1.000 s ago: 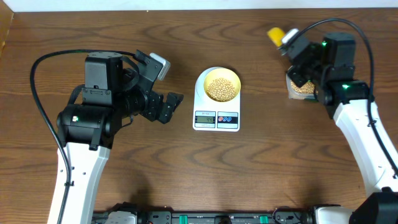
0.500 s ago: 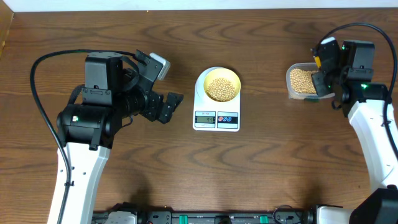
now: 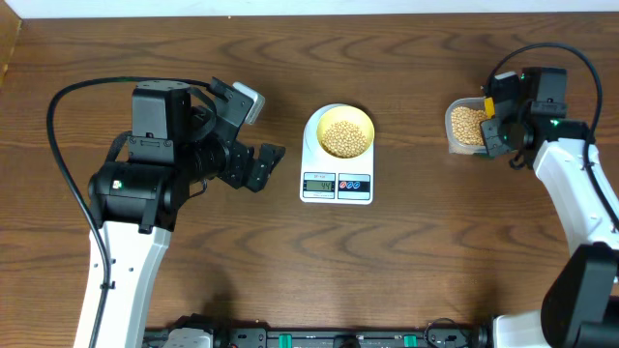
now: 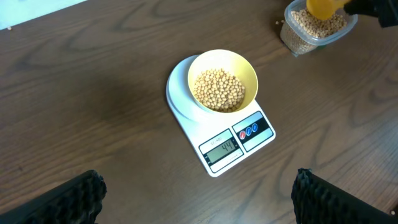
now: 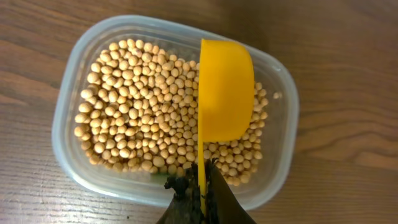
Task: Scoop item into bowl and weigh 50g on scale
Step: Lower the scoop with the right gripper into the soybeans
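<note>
We see a dark brown wood-grain desk (image 3: 406, 271) filling the overhead view, with a pale strip (image 3: 290, 8) of the room showing beyond its far edge. At the left, the left fingers (image 3: 259, 166) hang spread wide over the wood, holding nothing. In the middle the white scale (image 3: 336, 197) lies flat on the desk, its display (image 4: 222, 147) reading 44. The pale yellow bowl (image 3: 370, 126) sits on the scale's round platform with soybeans (image 3: 345, 137) in it. Well to the right stands a clear plastic container (image 5: 68, 93) with more soybeans. The right fingers (image 3: 493, 126) are clamped on the handle of a yellow scoop (image 5: 225, 90), which is turned on edge over that container's beans.
</note>
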Controlling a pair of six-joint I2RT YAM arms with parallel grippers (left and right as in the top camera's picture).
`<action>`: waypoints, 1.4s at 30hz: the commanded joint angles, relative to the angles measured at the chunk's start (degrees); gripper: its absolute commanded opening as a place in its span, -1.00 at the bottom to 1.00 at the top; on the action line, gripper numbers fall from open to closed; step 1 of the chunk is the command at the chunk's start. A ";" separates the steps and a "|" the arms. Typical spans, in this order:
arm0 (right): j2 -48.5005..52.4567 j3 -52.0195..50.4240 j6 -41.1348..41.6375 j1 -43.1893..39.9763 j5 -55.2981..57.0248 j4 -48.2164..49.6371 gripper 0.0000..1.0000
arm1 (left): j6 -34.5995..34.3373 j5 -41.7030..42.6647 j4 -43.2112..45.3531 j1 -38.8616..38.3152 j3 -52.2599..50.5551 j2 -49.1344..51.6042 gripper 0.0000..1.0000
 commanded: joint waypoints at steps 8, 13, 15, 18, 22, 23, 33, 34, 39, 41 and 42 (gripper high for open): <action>0.96 -0.11 3.32 -0.17 -1.95 0.50 -0.98 | -0.04 0.72 -0.02 0.24 -0.13 -0.09 0.95; 0.98 -0.13 3.32 -0.17 -1.95 -0.04 -0.98 | -0.04 0.72 -0.02 0.24 -0.13 -0.09 0.95; 0.98 -0.13 3.34 -0.17 -2.03 -0.68 -0.98 | -0.04 0.72 -0.02 0.24 -0.13 -0.09 0.95; 1.14 -0.15 3.30 -0.17 -3.98 -0.83 -0.98 | -0.04 0.72 -0.02 0.24 -0.13 -0.09 0.95; 1.20 -0.15 3.30 -0.17 -6.91 -1.01 -0.98 | -0.04 0.72 -0.02 0.24 -0.13 -0.09 0.95; 1.20 -0.15 3.30 -0.17 -7.80 -1.14 -0.98 | -0.04 0.72 -0.02 0.24 -0.13 -0.09 0.95; 1.20 -0.17 3.30 -0.13 -11.76 -2.08 -0.98 | -0.04 0.72 -0.02 0.24 -0.13 -0.09 0.95; 1.20 -0.17 3.32 -0.13 -12.41 -2.38 -0.98 | -0.04 0.72 -0.02 0.24 -0.13 -0.09 0.95; 1.20 -0.17 5.53 -0.13 -15.69 -4.31 -0.98 | -0.04 0.72 -0.02 0.24 -0.13 -0.09 0.95; 1.18 -0.17 6.38 -0.24 -15.93 -4.74 -0.98 | -0.04 0.72 -0.02 0.24 -0.13 -0.09 0.95; 1.18 -0.17 6.56 -0.31 -16.37 -5.03 -0.98 | -0.04 0.72 -0.02 0.24 -0.13 -0.09 0.95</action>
